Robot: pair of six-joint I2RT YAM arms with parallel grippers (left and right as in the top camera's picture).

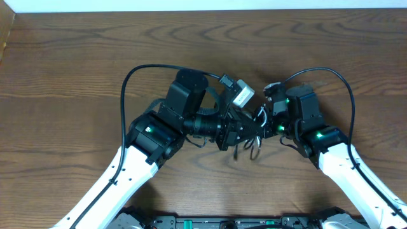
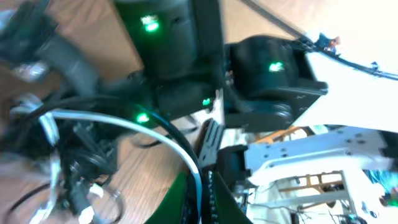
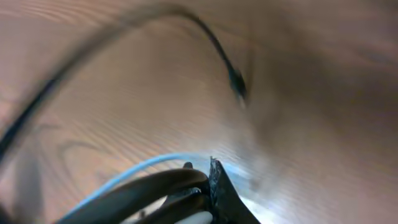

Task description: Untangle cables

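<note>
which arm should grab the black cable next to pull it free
Left, probably. The left gripper is shut on the white cable, but could let go of it. The right gripper sits shut close beside it, with the black cable in its view, but it already seems to hold cables, so it should stay shut.

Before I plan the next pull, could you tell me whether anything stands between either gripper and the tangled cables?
Nothing visible does. The left gripper and the right gripper both meet at the cables, shut and apparently gripping them.
</note>
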